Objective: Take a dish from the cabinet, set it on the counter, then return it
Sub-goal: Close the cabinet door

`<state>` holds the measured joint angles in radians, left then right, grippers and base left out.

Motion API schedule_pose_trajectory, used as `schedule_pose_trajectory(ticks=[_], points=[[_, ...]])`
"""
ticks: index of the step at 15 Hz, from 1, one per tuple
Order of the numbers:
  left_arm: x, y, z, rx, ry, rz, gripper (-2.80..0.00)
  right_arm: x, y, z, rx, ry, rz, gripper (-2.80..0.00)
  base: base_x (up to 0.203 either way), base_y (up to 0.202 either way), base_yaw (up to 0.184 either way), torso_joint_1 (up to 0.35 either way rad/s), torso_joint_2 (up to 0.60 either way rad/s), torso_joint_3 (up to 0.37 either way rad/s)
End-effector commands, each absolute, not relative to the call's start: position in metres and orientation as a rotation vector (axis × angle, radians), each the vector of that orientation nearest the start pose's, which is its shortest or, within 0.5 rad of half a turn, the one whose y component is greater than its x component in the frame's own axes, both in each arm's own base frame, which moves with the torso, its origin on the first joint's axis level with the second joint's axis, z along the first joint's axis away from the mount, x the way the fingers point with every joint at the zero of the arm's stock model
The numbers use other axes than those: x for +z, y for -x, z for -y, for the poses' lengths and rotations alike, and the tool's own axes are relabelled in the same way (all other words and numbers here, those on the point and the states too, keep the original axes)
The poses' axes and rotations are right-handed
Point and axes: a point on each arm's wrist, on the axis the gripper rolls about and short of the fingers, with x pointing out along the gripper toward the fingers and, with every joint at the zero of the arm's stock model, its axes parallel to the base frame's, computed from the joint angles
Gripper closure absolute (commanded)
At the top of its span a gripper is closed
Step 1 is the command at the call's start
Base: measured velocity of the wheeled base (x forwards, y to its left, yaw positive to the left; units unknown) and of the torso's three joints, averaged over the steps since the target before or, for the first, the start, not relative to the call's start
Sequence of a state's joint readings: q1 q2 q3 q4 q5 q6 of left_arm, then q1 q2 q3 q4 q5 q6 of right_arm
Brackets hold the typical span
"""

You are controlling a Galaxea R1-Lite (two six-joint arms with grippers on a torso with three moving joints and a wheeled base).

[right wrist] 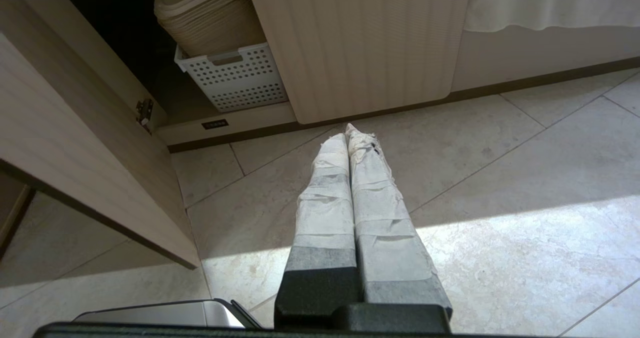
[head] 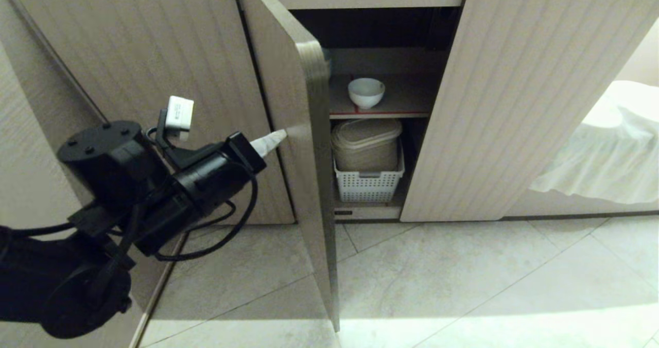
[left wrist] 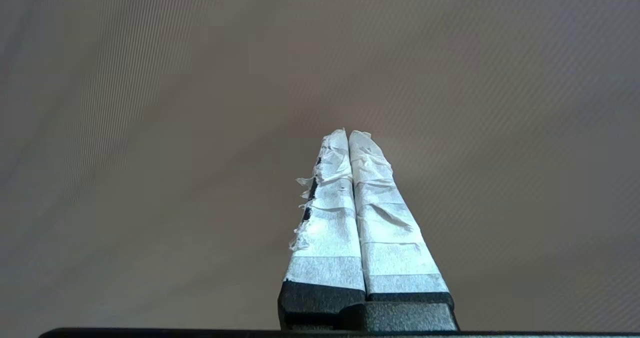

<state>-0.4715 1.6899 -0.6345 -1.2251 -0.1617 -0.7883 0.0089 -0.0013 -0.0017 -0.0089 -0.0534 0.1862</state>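
Note:
A small white dish (head: 366, 92) stands upright on the red-edged shelf inside the cabinet (head: 381, 54). The ribbed left door (head: 301, 147) hangs partly open, its edge toward me. My left gripper (head: 280, 135) is shut with nothing in it, its taped tips against the outer face of that door; in the left wrist view the gripper (left wrist: 348, 134) points at the plain door surface. My right gripper (right wrist: 348, 130) is shut and empty, hanging low over the floor tiles in front of the cabinet. The counter is out of view.
Below the shelf a white perforated basket (head: 368, 183) holds a stack of beige lidded containers (head: 366, 142). The right door (head: 515, 96) is closed. White cloth (head: 607, 147) drapes at the far right. Tiled floor (head: 463, 276) lies in front.

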Motion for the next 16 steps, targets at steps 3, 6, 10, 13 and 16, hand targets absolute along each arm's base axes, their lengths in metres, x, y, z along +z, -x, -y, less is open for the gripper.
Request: schedule_pose_trajectory(ticks=[3, 6, 10, 13, 16], points=[[0.208, -0.279, 0.147, -0.693, 0.796, -0.047, 0.0, 0.077, 0.023, 0.001, -0.043, -0.187, 0.015, 0.0, 0.0, 0.0, 0.0, 0.0, 0.0, 0.0], [0.216, -0.286, 0.155, -0.759, 0.79, -0.03, 0.0, 0.077, 0.023, 0.001, -0.043, -0.187, 0.015, 0.0, 0.0, 0.0, 0.0, 0.0, 0.0, 0.0], [0.226, -0.296, 0.171, -0.815, 0.793, -0.002, 0.0, 0.077, 0.023, 0.001, -0.043, -0.187, 0.015, 0.0, 0.0, 0.0, 0.0, 0.0, 0.0, 0.0], [0.232, -0.31, 0.184, -0.854, 0.794, 0.027, 0.0, 0.077, 0.023, 0.001, -0.043, -0.187, 0.015, 0.0, 0.0, 0.0, 0.0, 0.0, 0.0, 0.0], [0.234, -0.327, 0.193, -0.902, 0.78, 0.042, 0.0, 0.077, 0.023, 0.001, -0.043, -0.187, 0.015, 0.0, 0.0, 0.0, 0.0, 0.0, 0.0, 0.0]])
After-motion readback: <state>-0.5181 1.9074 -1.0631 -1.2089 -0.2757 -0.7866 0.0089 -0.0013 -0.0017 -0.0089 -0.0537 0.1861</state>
